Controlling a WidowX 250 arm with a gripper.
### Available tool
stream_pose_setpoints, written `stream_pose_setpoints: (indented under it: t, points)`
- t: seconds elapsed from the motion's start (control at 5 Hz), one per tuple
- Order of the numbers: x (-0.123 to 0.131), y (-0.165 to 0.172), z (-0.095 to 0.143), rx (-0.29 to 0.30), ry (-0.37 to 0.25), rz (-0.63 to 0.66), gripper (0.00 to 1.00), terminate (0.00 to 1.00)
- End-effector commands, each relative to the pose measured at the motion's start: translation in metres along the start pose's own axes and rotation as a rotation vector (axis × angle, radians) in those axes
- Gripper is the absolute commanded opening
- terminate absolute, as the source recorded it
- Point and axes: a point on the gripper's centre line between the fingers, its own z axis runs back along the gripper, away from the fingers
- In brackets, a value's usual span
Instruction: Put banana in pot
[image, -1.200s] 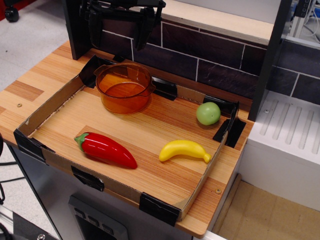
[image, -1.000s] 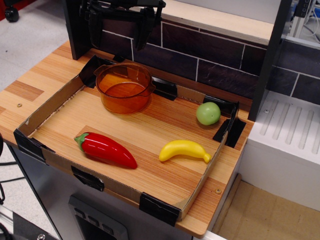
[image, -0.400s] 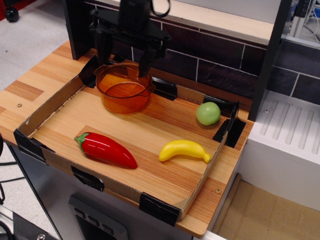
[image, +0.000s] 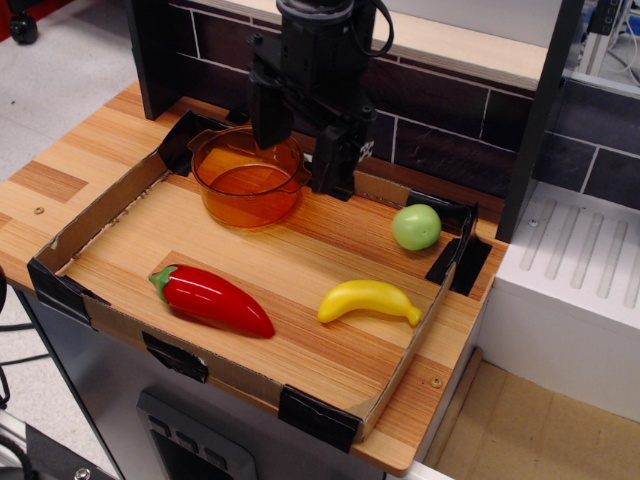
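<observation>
Only 1 view is given, a fixed camera set outside the work area, above and in front of the striped wooden counter (image: 60, 170), looking down at a steep slant toward the dark tiled back wall (image: 440, 120); it stands at middle range, near enough that the shallow cardboard tray with black taped corners (image: 110, 205) fills most of the frame, its near right corner pointing toward the lens; the black robot arm (image: 320, 50) enters from the top edge, cropped above; grey floor shows at the upper left, a white ribbed unit (image: 590, 270) at the right.
</observation>
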Motion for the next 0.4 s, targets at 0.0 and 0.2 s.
stream_pose_setpoints:
  t: [0.0, 0.2]
  points:
    - [-0.001, -0.021, -0.005, -0.127, 0.008, -0.478, 1.0, 0.0]
    - [0.0, -0.026, -0.02, -0.107, -0.001, -0.708, 1.0, 0.0]
